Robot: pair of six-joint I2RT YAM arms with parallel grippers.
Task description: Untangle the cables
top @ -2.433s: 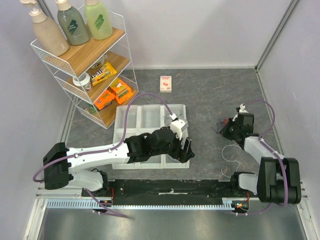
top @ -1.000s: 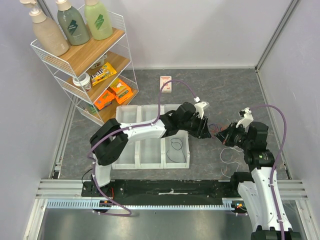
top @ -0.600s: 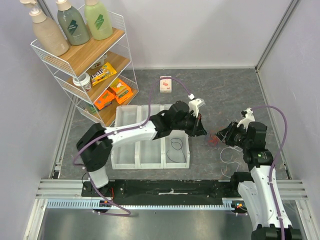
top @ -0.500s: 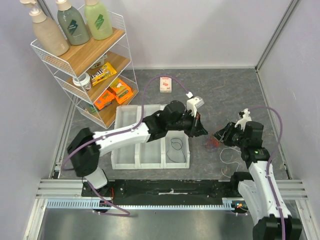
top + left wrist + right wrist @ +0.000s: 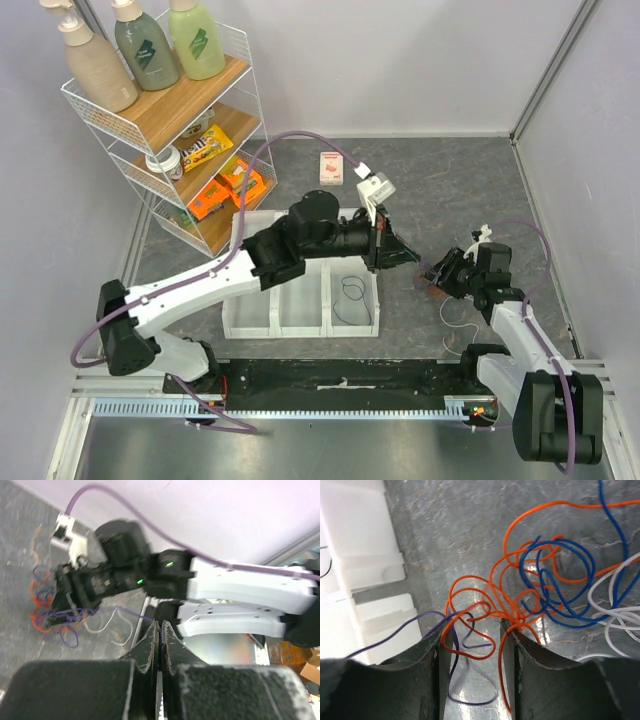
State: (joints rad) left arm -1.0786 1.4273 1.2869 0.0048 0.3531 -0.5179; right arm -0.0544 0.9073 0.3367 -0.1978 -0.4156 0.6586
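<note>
The cables lie bunched on the grey table, just right of the white tray. Orange loops, blue loops and white loops are knotted together.

Your left gripper is pinched fully together on a purple strand that leads out of the bunch. Your right gripper was clamped a second ago. Its jaws now stand apart over the orange loops and grip nothing. The left arm's elbow has swung out to the left since then.

One black cable lies looped in the tray's near right compartment. The wire rack carries three pump bottles on top and snack packs below. Their print, like that on the small box, is too small for you to read.
</note>
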